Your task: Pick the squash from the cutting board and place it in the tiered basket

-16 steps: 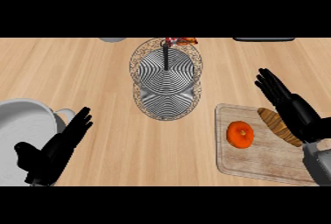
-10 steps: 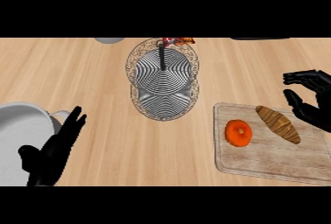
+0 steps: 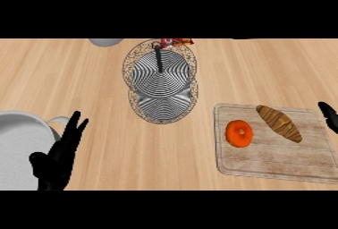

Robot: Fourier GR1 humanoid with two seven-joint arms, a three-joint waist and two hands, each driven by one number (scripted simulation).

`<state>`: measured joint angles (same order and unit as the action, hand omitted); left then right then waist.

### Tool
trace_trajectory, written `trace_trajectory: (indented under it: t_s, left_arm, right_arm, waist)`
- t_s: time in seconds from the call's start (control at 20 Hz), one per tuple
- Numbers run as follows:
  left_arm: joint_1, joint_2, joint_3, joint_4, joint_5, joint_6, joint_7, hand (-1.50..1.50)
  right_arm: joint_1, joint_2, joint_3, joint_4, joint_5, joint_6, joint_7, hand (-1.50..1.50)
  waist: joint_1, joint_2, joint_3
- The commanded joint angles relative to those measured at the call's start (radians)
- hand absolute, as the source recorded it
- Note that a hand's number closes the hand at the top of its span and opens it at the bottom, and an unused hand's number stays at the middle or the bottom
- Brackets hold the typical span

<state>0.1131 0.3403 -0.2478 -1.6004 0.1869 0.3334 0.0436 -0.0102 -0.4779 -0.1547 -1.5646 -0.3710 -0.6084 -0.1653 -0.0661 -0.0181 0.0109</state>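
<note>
An orange squash [image 3: 239,133] lies on the left part of the wooden cutting board [image 3: 277,156], with nothing touching it. The tiered wire basket [image 3: 161,80] stands at the back centre, its two round tiers seen from above. Only a sliver of my right hand [image 3: 328,116] shows at the right edge, just past the board. My left hand [image 3: 58,159] rests open at the lower left, fingers up, far from the board.
A brown croissant [image 3: 279,123] lies on the board, right of the squash. A grey pot [image 3: 20,147] sits at the left edge beside my left hand. A small red and orange item [image 3: 175,42] lies behind the basket.
My right hand has drawn away rightward off the board, nearly out of view. The squash and croissant are now uncovered. The left hand has turned a little more upright.
</note>
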Motion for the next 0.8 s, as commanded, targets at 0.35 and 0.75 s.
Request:
trace_trajectory:
  t_s: [0.35,0.75]
  left_arm:
    - [0.047,-0.045,-0.032,0.082,-0.054,0.046,-0.002,0.00]
    - [-0.010,-0.064,-0.042,0.088,-0.063,0.042,0.025,0.00]
  right_arm:
    - [0.319,-0.275,0.245,-0.339,0.170,0.056,0.431,-1.50]
    - [0.346,-0.568,0.345,-0.512,0.425,0.061,0.876,-1.50]
  waist:
    - [0.039,0.015,-0.023]
    - [0.068,0.022,-0.022]
